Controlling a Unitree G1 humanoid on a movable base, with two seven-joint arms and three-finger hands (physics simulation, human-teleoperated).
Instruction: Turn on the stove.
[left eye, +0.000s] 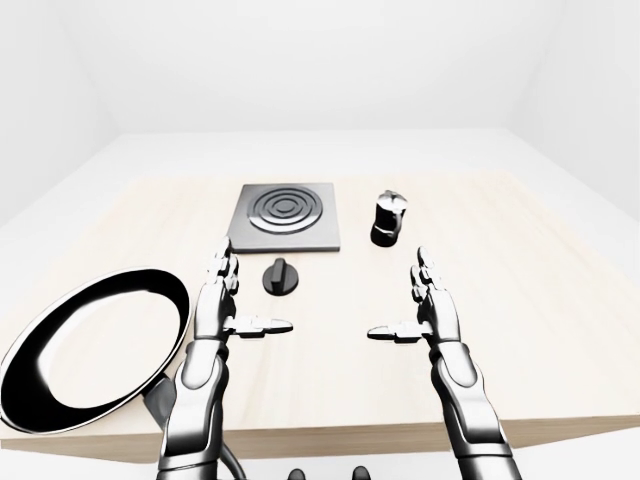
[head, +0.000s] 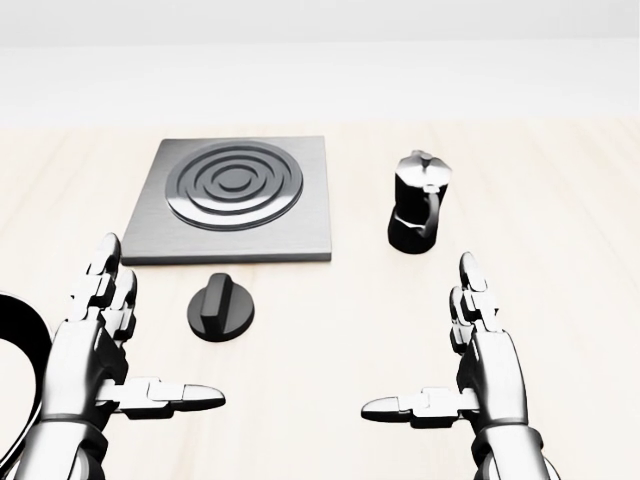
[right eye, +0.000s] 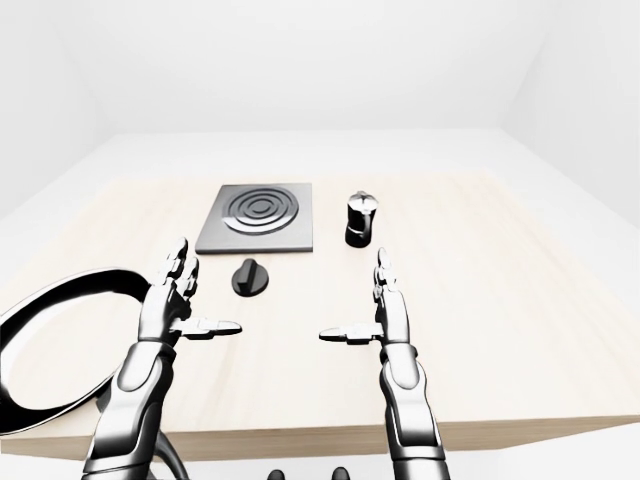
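A grey square stove plate (head: 238, 198) with a ringed burner lies on the wooden table at upper middle of the head view. Its black round knob (head: 220, 307) sits just below the plate. My left hand (head: 120, 350) is open, fingers straight and thumb out, to the left of and below the knob, apart from it. My right hand (head: 455, 350) is open likewise at the lower right, empty.
A black moka pot (head: 417, 203) stands right of the stove plate. A large black frying pan (left eye: 95, 343) lies at the table's left edge in the left-eye view. The wooden table (left eye: 520, 270) ends just below my forearms.
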